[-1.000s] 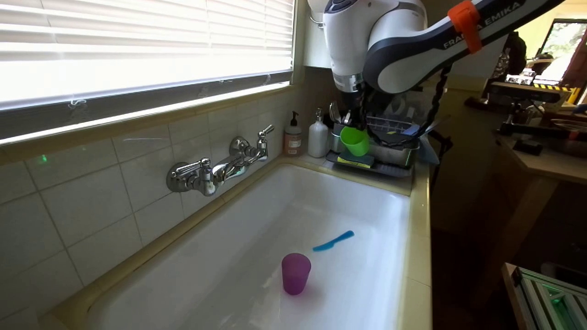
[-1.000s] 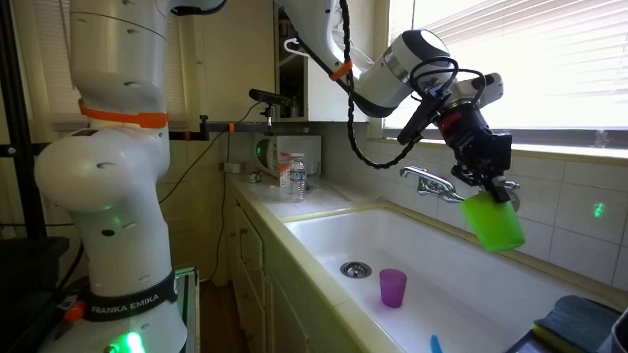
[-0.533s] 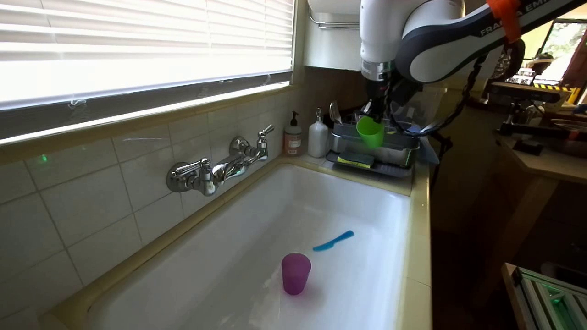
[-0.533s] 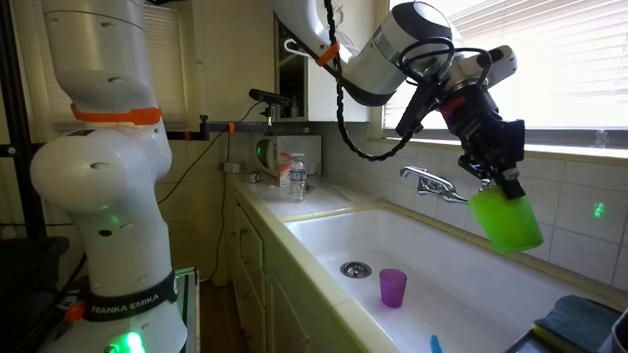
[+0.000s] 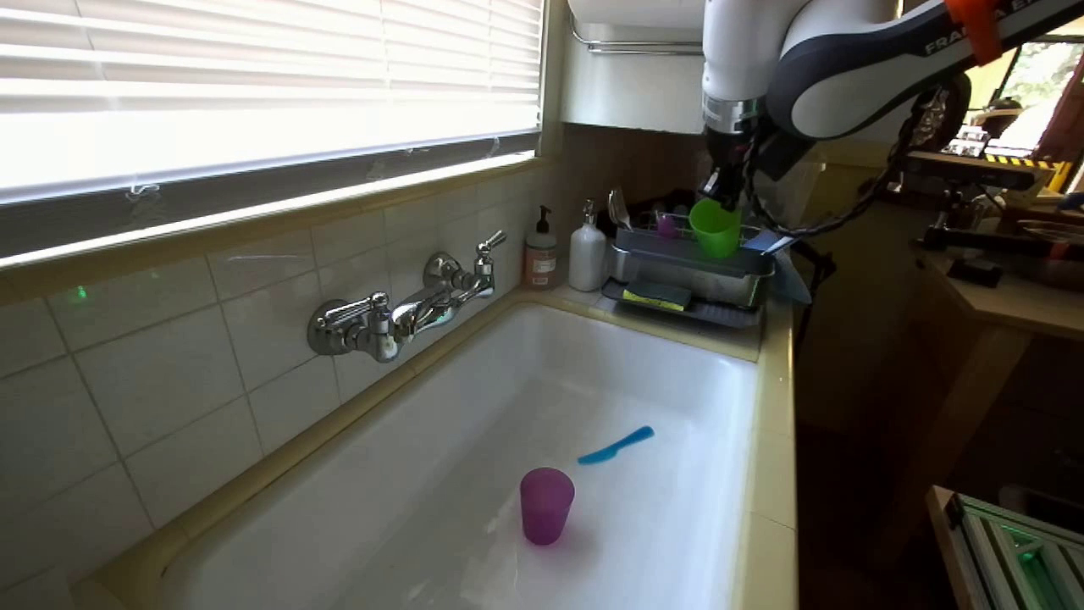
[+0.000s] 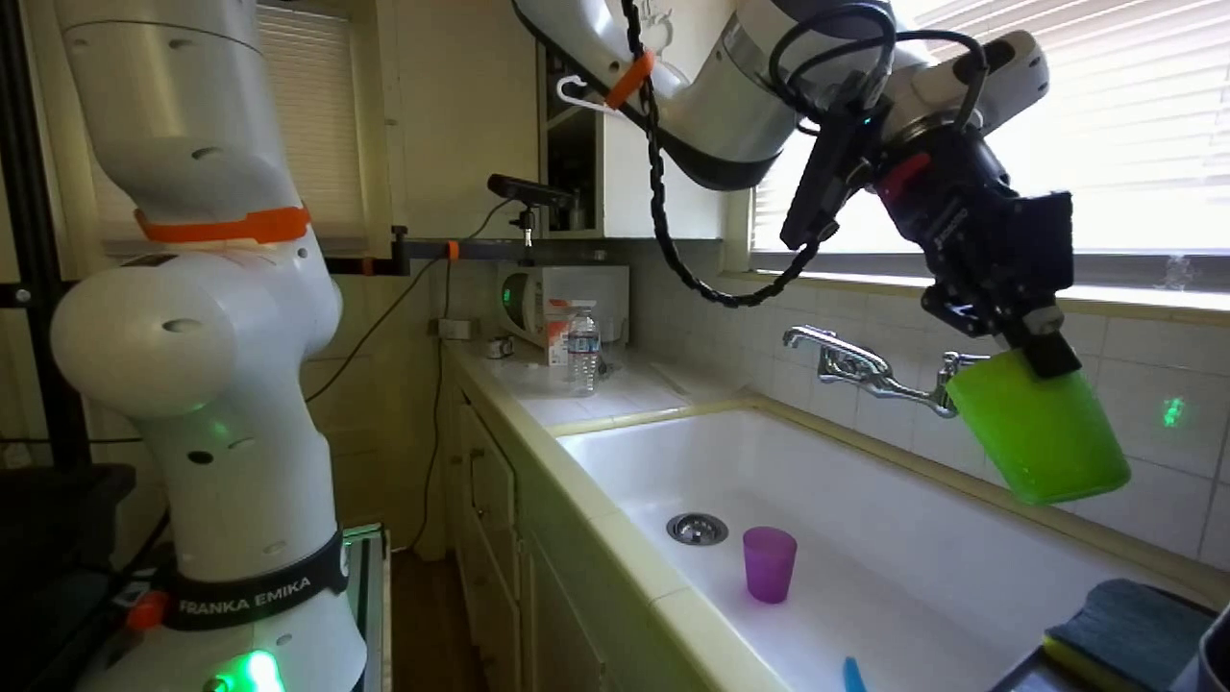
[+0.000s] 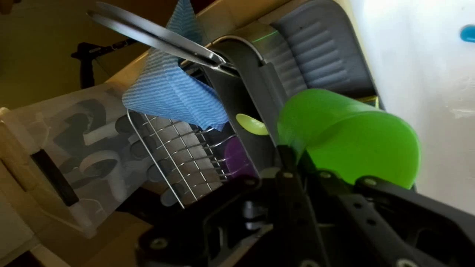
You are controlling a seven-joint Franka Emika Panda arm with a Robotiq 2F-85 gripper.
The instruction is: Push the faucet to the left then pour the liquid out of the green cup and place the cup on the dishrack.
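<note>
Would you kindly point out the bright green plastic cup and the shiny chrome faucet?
Bright green plastic cup (image 6: 1038,431): in an exterior view, on its outer side wall.
Shiny chrome faucet (image 5: 426,313): in an exterior view, on the metal between its handles.

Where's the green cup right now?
In an exterior view, the green cup is right of centre, held tilted by the gripper, in front of the dishrack and right of the white pump bottle.
</note>
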